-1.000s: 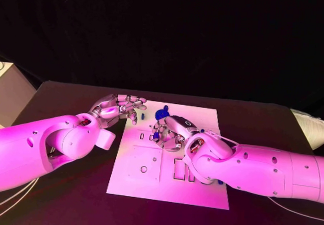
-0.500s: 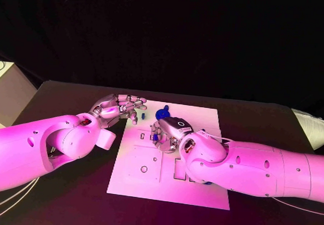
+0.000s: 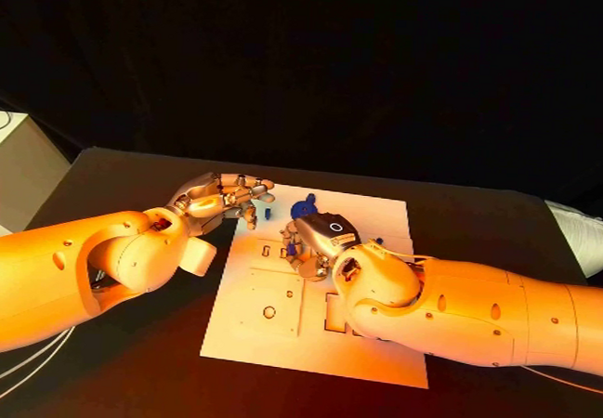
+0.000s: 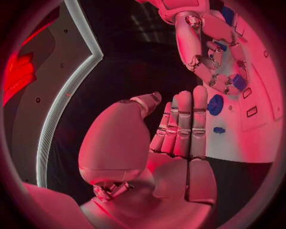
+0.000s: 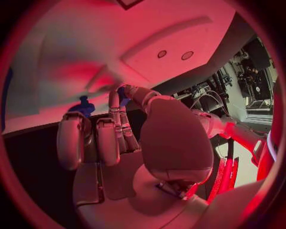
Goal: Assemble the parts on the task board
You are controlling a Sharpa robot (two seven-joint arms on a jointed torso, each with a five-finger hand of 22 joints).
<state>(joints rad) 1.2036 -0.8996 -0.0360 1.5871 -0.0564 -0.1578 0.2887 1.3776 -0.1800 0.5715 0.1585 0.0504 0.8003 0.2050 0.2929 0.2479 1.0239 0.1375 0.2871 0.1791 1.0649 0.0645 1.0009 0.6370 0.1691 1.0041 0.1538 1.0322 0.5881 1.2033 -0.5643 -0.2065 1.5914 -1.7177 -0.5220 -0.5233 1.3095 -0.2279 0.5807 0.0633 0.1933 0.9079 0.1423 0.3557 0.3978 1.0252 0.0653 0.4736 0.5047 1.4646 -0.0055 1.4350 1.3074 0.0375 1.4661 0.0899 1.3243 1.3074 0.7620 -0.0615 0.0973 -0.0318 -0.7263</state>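
Observation:
The white task board lies mid-table. My right hand hovers over its far half, fingers curled down, pinching a small blue part at its fingertips; the same blue part sits between thumb and finger, and the left wrist view shows the right hand with that part. A round blue part stands on the board just beyond it, with a tiny blue part beside. My left hand hangs at the board's far left corner, its fingers straight, holding nothing.
The board carries rectangular slots and a round hole in its near half. A pale box stands off the table's left side and a white object lies at the right edge.
My right arm is still over the board's near right part, and its hand has stayed nearly in place. The left hand has stayed put.

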